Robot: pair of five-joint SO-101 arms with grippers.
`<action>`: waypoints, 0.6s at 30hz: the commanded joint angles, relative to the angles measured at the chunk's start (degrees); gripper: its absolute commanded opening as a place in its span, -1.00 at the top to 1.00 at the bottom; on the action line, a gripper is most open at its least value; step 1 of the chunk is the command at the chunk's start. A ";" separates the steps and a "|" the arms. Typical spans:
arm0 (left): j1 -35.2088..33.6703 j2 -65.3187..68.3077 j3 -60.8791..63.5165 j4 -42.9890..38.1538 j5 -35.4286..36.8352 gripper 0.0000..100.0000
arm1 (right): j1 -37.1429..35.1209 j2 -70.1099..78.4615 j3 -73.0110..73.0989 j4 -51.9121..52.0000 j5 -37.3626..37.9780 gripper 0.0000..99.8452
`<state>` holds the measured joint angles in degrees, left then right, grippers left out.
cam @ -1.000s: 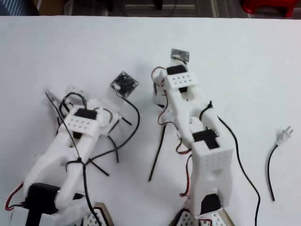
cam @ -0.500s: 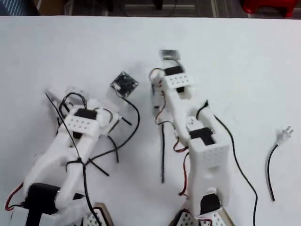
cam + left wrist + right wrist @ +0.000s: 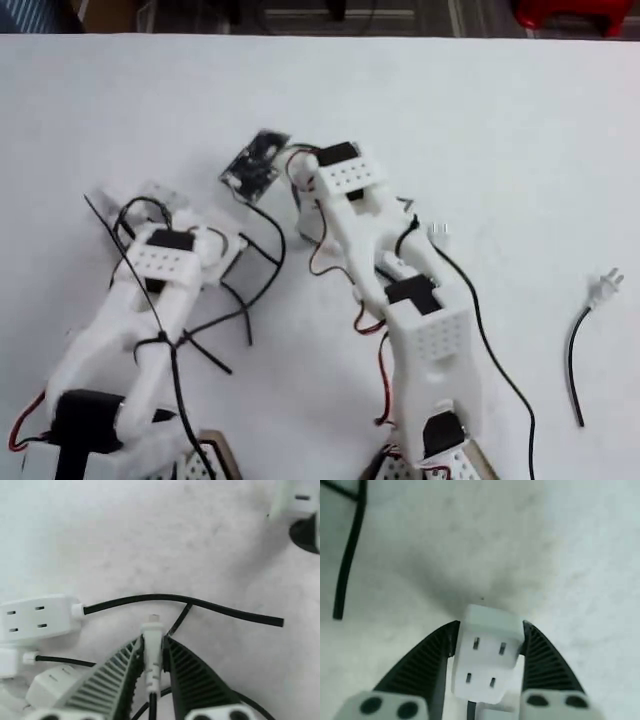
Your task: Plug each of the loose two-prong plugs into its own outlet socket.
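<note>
The left claw (image 3: 151, 642) is clenched on 1 white two-prong plug (image 3: 151, 630), whose tip projects past the fingertips. A white outlet block (image 3: 37, 616) lies on the worktop (image 3: 200, 540) near this claw, apart from the plug. The right claw (image 3: 490, 627) grasps a second outlet block (image 3: 487, 662). 1 loose plug (image 3: 604, 286) lies well apart from both claws.

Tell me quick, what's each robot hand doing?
Left hand: closed on a white two-prong plug.
Right hand: closed on a white outlet socket.
</note>
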<state>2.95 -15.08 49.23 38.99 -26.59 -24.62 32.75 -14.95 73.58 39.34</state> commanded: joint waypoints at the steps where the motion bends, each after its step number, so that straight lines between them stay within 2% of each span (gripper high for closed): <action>1: -1.63 -2.42 -0.35 -2.73 0.53 0.95 | -0.84 -0.40 -2.29 6.02 13.19 0.80; 4: -3.03 -2.59 -0.44 -2.99 0.88 0.95 | -0.92 -0.22 -1.93 6.99 17.05 0.80; 8: -3.12 -2.59 -0.44 -2.99 0.88 0.95 | -1.01 1.71 -2.37 6.99 17.58 0.77; 14: -3.12 -2.59 -0.44 -2.99 0.88 0.95 | -2.15 5.23 -3.25 6.90 15.91 0.41; 18: -3.12 -2.59 -0.44 -2.99 0.88 0.95 | -1.27 4.53 -11.34 10.33 14.86 0.38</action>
<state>0.22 -15.08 49.23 36.88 -26.42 -26.81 37.93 -17.67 81.41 55.08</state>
